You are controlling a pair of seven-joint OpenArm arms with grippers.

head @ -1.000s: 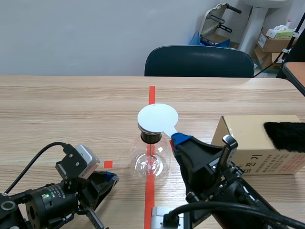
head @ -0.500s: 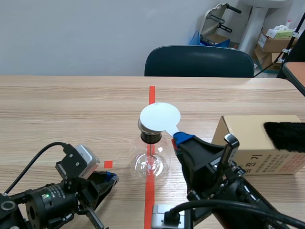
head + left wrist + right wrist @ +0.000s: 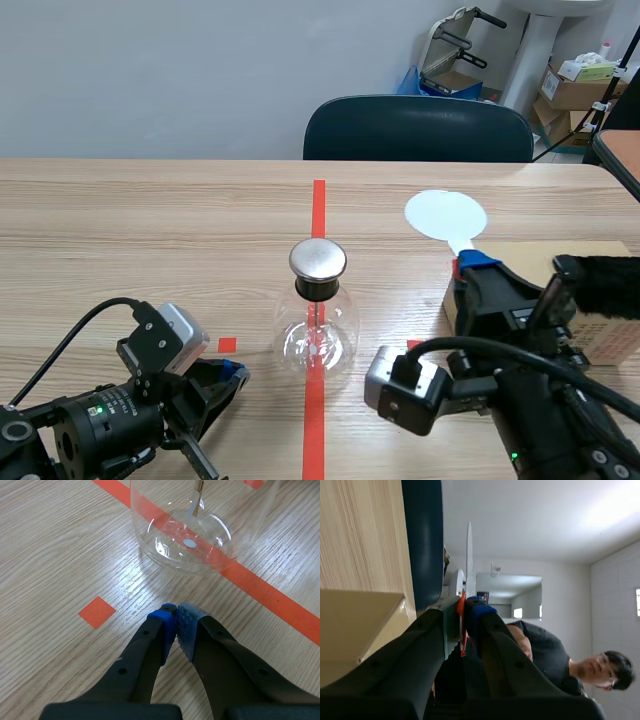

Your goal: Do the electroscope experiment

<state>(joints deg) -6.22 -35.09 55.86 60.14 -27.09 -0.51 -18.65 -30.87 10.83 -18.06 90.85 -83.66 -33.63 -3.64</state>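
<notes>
The flask (image 3: 317,335) stands on the red line (image 3: 318,200), with a shiny cap (image 3: 318,259) on top. The right gripper (image 3: 470,262) is clamped on the handle of a white disc (image 3: 445,214), up by the box (image 3: 610,330) and well apart from the flask. The left gripper (image 3: 175,616) sits near the flask, fingers together, holding nothing. Something black lies on the box, maybe fur (image 3: 600,285).

Clear, glossy glass on the flask (image 3: 316,340), with a brushed metal cap (image 3: 318,259) gleaming on top. The table (image 3: 150,230) is matt wood grain. The white disc (image 3: 445,215) looks smooth and matt, the box (image 3: 612,330) plain cardboard, the black fur (image 3: 600,285) shaggy.
</notes>
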